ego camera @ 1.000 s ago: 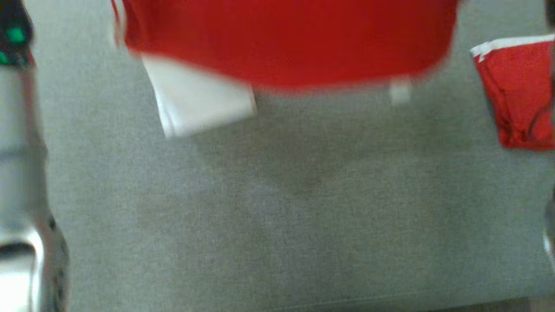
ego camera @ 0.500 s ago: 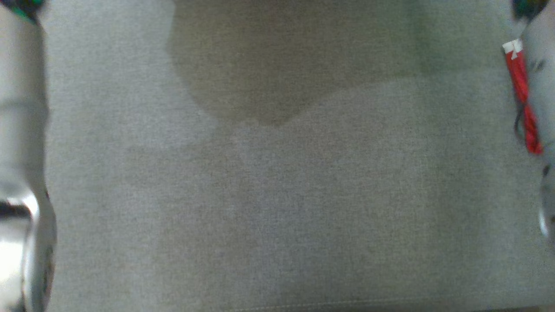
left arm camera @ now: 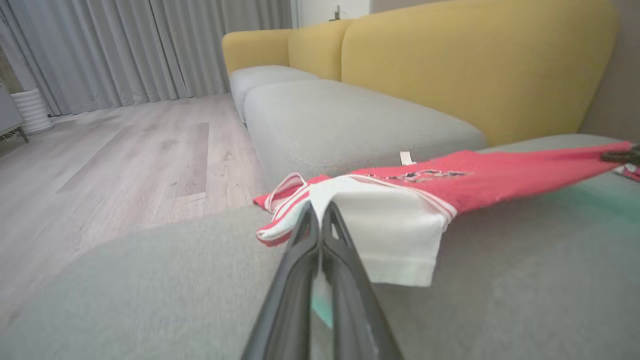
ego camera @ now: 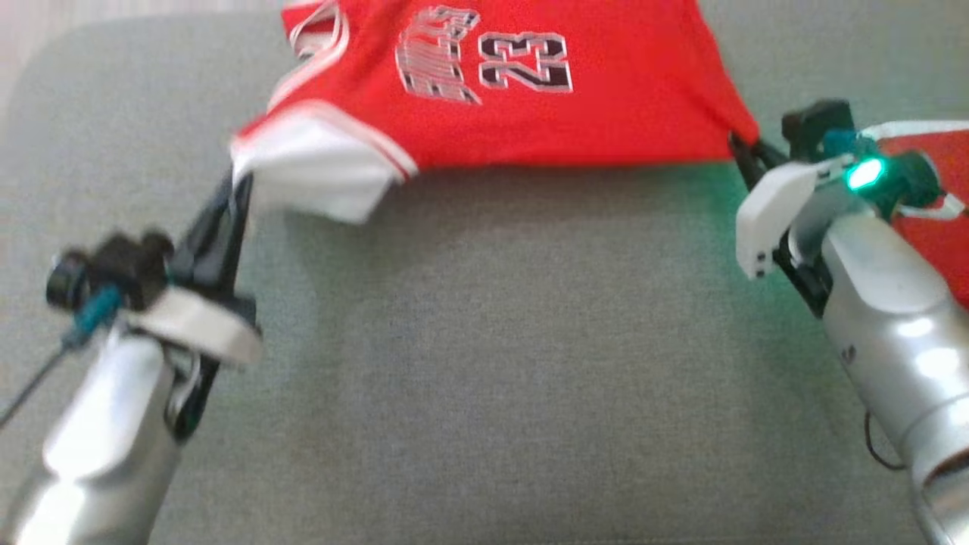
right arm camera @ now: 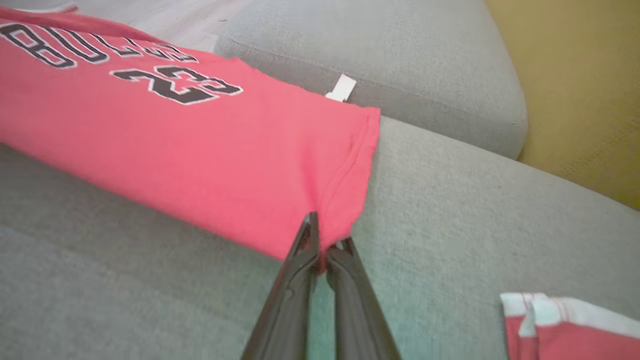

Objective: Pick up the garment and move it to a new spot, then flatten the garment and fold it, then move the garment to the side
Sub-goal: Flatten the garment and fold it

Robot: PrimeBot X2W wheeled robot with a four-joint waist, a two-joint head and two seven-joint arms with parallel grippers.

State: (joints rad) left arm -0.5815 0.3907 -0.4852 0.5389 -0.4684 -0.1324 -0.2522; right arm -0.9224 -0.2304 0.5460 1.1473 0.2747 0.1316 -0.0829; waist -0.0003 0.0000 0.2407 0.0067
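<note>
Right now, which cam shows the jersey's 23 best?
Head view: the jersey faces that camera, with the number 23 whole and readable. The right wrist view shows it readable but slanted. The left wrist view catches it edge-on, unreadable.

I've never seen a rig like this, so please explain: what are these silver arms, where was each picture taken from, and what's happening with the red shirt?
This is a two-armed robot working over a grey sofa cushion. One picture looks down from its head; the other two come from wrist cameras, each looking along that arm's two dark fingers. The left gripper is shut on the white-trimmed end of a red jersey numbered 23, and the right gripper is shut on its opposite corner, so the jersey stretches between them. A second red garment lies on the cushion to the robot's right.
</note>
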